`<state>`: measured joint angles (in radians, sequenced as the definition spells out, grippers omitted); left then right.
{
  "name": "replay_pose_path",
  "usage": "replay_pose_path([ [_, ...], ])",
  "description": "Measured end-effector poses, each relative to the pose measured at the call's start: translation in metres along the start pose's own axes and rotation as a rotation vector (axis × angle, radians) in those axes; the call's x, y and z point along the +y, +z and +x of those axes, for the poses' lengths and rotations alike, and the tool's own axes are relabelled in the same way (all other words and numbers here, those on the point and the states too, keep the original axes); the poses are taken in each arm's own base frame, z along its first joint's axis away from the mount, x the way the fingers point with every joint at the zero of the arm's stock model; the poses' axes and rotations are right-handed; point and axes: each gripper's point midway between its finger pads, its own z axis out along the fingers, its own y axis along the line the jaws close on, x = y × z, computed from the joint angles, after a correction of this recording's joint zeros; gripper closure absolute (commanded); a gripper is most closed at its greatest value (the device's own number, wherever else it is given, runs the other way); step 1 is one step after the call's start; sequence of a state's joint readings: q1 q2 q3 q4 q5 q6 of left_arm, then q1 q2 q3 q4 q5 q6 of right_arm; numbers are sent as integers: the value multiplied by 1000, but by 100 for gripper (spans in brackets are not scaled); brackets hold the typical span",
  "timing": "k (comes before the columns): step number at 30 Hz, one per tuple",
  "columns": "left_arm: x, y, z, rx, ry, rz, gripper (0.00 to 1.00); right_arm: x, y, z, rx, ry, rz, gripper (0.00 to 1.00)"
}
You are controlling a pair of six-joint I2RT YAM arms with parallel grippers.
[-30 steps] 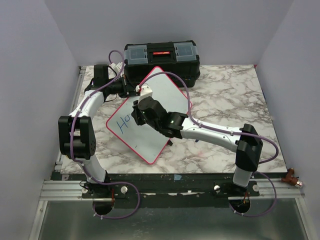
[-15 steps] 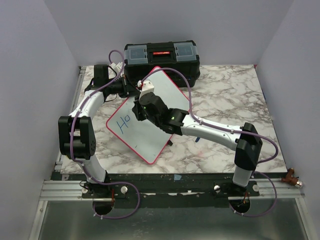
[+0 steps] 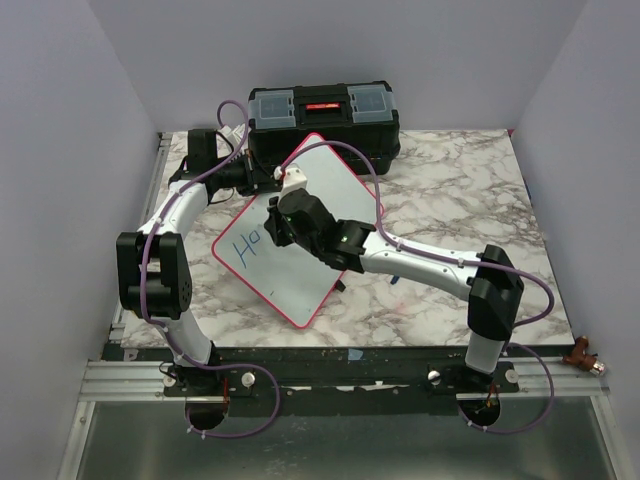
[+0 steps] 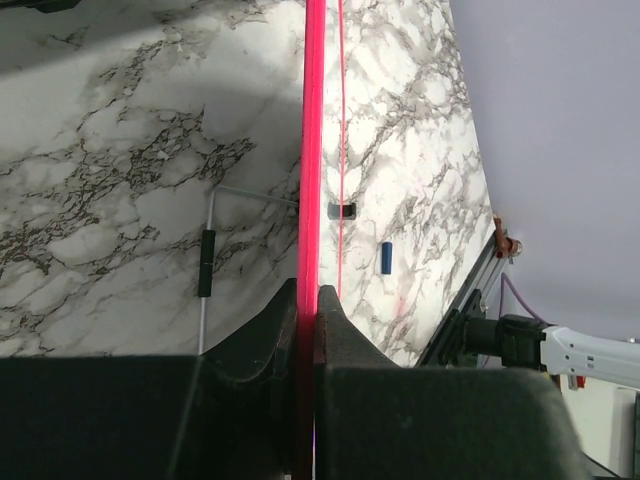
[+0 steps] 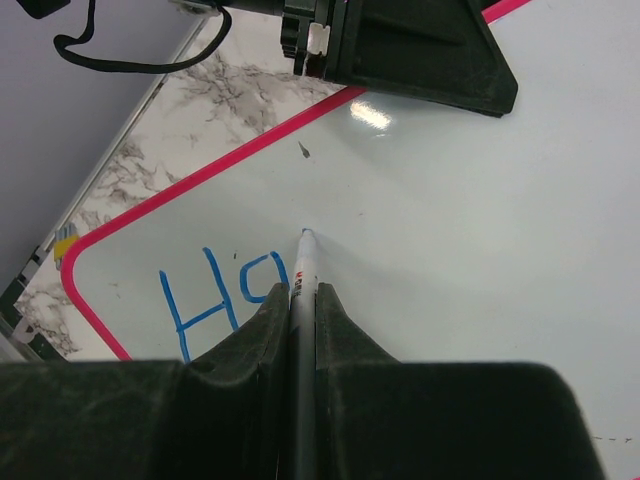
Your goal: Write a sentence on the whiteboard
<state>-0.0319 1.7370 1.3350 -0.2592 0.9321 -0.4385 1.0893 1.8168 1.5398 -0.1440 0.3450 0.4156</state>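
Observation:
The whiteboard [image 3: 325, 185] with a red-pink frame stands tilted on the marble table, with "Ho" [image 3: 247, 245] in blue near its lower left corner. My left gripper [image 3: 270, 180] is shut on its upper left frame edge [image 4: 313, 150]; in the left wrist view its fingertips [image 4: 308, 295] pinch the frame. My right gripper [image 3: 277, 222] is shut on a white marker [image 5: 303, 275]. The marker tip [image 5: 306, 233] is at the board surface [image 5: 460, 230], just right of the "o" [image 5: 262, 280]. The left gripper's fingers [image 5: 410, 50] show at the top of the right wrist view.
A black toolbox [image 3: 322, 118] stands right behind the board at the table's far edge. A blue marker cap [image 4: 385, 257] lies on the marble to the right of the board. Purple cables loop around both arms. Grey walls close in three sides.
The right gripper has shifted slightly down with the marker. The second blue letter is still an "o". The left gripper and the board have not moved.

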Motion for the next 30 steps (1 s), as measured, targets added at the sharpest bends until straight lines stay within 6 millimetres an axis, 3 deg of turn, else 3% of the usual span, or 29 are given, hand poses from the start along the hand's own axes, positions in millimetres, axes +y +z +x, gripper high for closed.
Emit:
replay_pose_path([
  [12, 0, 0, 0, 1, 0, -1, 100, -2, -6, 13, 9, 38, -21, 99],
  [25, 0, 0, 0, 1, 0, 0, 100, -19, -32, 49, 105, 54, -12, 99],
  [30, -1, 0, 0, 0, 1, 0, 100, -20, -40, 44, 104, 55, -13, 99],
])
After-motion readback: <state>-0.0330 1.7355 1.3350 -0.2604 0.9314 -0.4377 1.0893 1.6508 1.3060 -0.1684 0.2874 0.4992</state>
